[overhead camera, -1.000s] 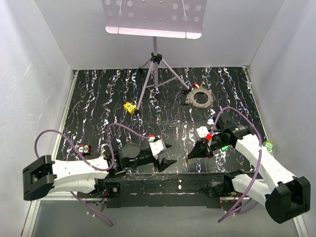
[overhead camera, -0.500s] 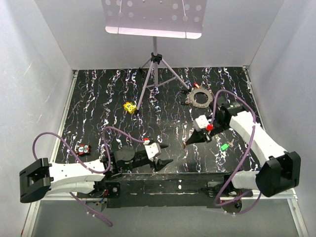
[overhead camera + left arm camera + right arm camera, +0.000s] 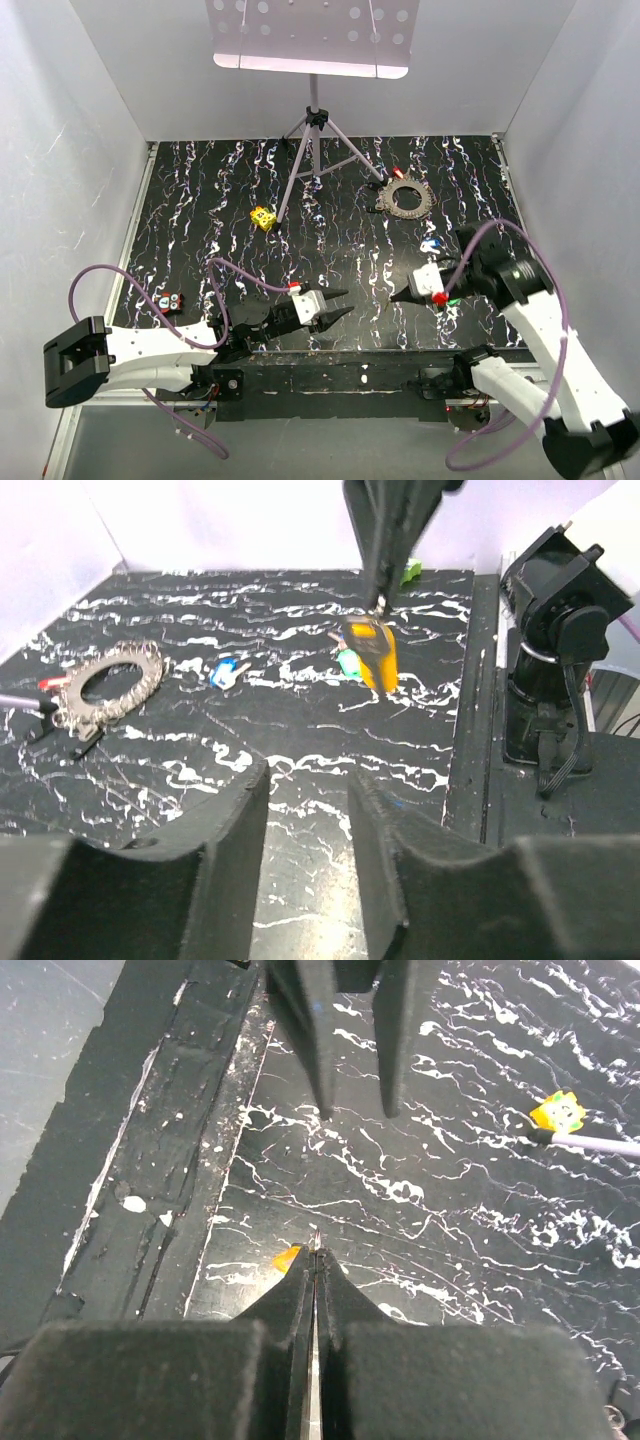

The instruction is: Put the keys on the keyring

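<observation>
White walls box in the black, white-streaked desk I am working over. The keyring lies flat toward the far right of it, and I place everything else from there.

A red key sits against the keyring's far edge, beside a foot of the tripod stand. A blue key lies on the keyring's near side, clear of it. A green key lies farther out from the keyring in the same direction, toward the arm bases.

The right arm's fingers are well nearer than the keyring, just beside the green key. They are pressed together on the thin metal blade of an orange key. Its bright head pokes out below the tips. It hangs well clear of the desk.

The left arm's fingers are spread apart and hold nothing. They sit to the near left of the keyring, pointing toward the right arm's tips across a small gap.

A yellow dotted cube rests well to the keyring's left.
</observation>
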Robot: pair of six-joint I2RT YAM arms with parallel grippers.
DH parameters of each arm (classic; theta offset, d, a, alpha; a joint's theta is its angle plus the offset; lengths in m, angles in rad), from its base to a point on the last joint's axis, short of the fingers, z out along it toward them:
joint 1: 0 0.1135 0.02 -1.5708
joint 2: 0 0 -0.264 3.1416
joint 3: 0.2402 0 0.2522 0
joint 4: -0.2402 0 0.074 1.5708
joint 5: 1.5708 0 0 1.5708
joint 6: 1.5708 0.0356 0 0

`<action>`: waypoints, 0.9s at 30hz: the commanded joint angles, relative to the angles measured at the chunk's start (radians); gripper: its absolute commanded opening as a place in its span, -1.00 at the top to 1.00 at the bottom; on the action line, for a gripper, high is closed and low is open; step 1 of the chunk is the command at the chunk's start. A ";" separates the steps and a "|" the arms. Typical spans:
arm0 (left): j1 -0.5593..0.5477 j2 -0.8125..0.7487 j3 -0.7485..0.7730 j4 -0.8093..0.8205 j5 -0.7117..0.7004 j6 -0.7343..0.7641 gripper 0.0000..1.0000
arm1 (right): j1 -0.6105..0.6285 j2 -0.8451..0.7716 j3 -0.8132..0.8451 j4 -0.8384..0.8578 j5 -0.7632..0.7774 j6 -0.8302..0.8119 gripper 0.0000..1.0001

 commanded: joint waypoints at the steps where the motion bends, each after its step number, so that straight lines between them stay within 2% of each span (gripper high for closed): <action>1: -0.001 0.007 0.005 0.079 0.079 0.017 0.38 | 0.058 -0.171 -0.146 0.323 0.031 0.193 0.97; 10: -0.001 0.009 0.033 0.045 0.228 0.011 0.45 | 0.128 -0.249 -0.221 0.420 0.042 0.178 0.97; 16: -0.001 0.041 0.036 0.077 0.229 0.018 0.45 | 0.134 -0.278 -0.272 0.446 0.000 0.124 0.97; 27: -0.001 0.141 0.073 0.175 0.189 0.035 0.44 | 0.161 -0.280 -0.307 0.534 -0.021 0.204 0.97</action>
